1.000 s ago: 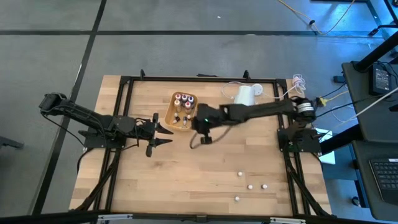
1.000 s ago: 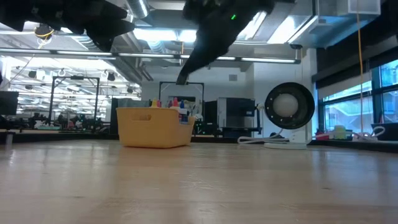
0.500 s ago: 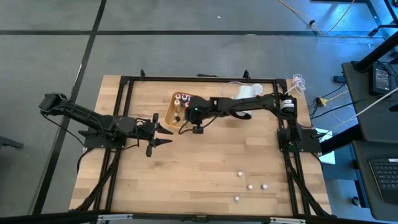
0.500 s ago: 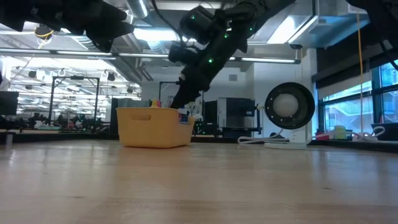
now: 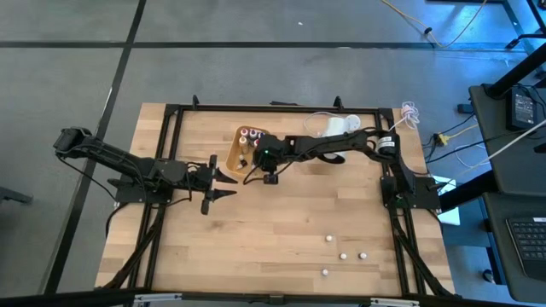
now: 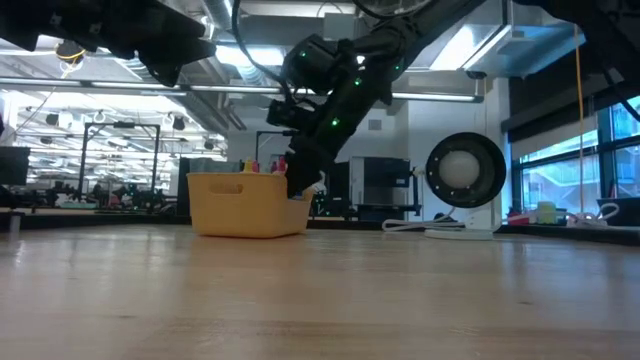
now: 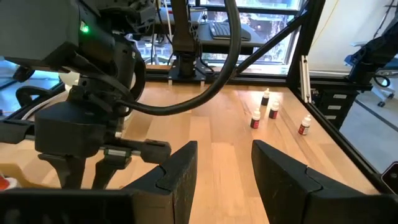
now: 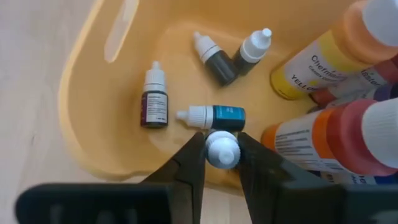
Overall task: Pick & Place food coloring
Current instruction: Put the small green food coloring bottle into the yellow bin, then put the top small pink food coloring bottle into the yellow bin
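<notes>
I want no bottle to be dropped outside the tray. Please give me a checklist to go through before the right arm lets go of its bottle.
1. Right end effector grips a small bottle by its white cap: ok.
2. Bottle is above the inside of the yellow tray, near the rim: ok, but close to the edge.
3. Bare tray floor to land on: ok; four small bottles lie there, the blue one directly ahead.
4. Tall bottles standing at one side may be touched: cannot tell.
5. Left end effector is open, waiting apart from the tray: ok.
6. Four bottles are not yet collected from the table: not ok.
</notes>
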